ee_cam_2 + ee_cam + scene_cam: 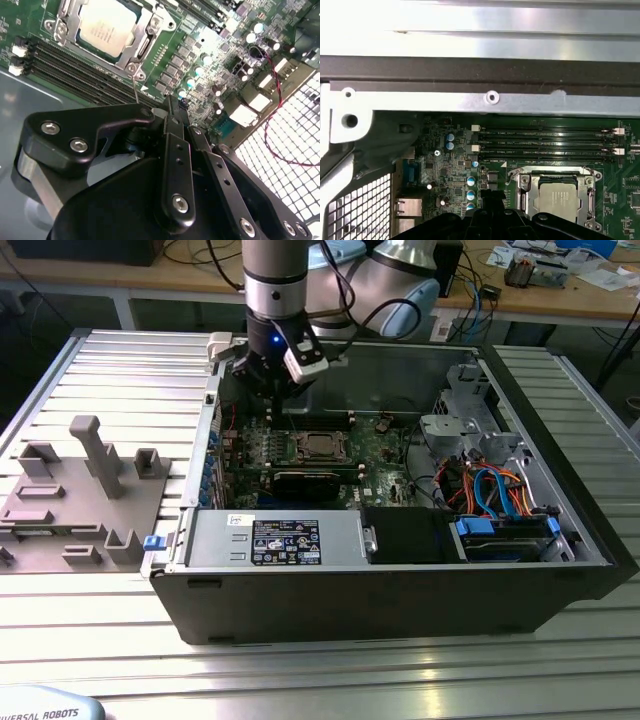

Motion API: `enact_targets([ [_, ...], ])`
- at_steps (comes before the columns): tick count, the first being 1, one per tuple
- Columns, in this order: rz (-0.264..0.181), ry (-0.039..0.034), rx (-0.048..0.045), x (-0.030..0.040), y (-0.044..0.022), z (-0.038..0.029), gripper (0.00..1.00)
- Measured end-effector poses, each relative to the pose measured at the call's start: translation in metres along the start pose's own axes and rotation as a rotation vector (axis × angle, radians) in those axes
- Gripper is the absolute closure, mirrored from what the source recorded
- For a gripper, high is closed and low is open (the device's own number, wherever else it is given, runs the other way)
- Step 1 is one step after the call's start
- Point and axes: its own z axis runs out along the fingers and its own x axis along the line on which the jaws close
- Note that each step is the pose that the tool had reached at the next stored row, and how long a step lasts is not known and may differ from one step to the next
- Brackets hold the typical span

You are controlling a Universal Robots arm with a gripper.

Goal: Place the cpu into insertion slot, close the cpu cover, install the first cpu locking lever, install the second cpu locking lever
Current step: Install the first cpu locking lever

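Second wrist view: the cpu (107, 27) already sits in the slot (70, 30) with the cover (145, 25) down around it, but one lever still looks unlatched, I think. The claw (172, 112) hangs just beside the socket, pinched closed, holding nothing.

A ribbed metal counter (120, 370) is seen in the exterior view. An open black computer case (400, 590) is set directly on it, toward the exterior view's right. A grey moulded fixture (80, 490) with upright blocks is laid on it just beside the case, toward the exterior view's left.
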Motion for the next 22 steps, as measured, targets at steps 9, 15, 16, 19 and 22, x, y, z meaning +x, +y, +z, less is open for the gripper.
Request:
enact_targets([
  [9,-0.019,0.0004,-0.0062,-0.0001,0.0102,0.0004,0.89],
  [15,-0.024,0.0006,-0.0088,-0.0012,0.0126,0.0004,0.89],
  [16,-0.024,0.0006,-0.0088,-0.0018,0.0126,0.0004,0.89],
  [19,-0.024,0.0005,-0.0089,-0.0018,0.0126,0.0004,0.89],
  [22,-0.024,0.0006,-0.0089,-0.0020,0.0126,0.0004,0.89],
])
